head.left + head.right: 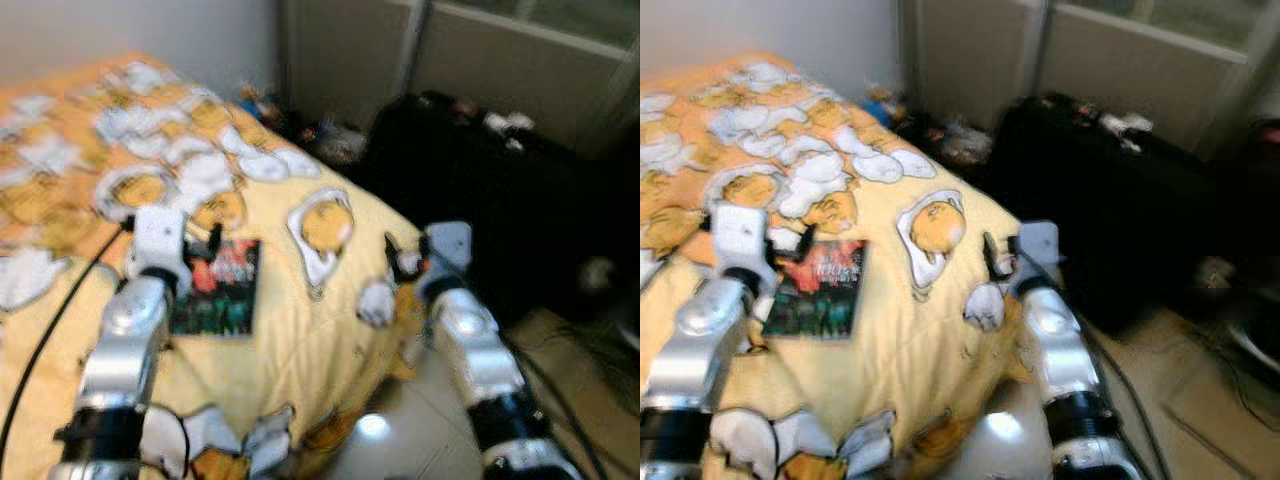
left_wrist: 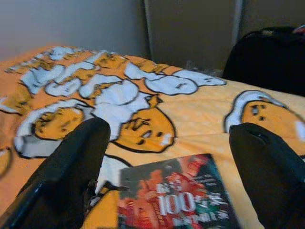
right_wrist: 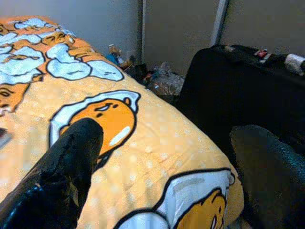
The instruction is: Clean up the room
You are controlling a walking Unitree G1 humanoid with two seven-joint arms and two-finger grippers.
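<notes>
Near the bed's (image 1: 300, 330) foot edge a magazine (image 1: 218, 288) lies unlifted, the left pincer (image 2: 167, 181) spread over it, the right pincer (image 3: 162, 176) spread, empty; tidying seems barely begun.

A bed (image 1: 300, 330) stands here, covered by a yellow-orange blanket (image 1: 890, 330) printed with white and yellow egg cartoon figures. One book (image 1: 216, 288) lies flat on it near the bed's corner, its dark cover showing red and green with "100" in white lettering. The blanket drapes over the bed's edge
</notes>
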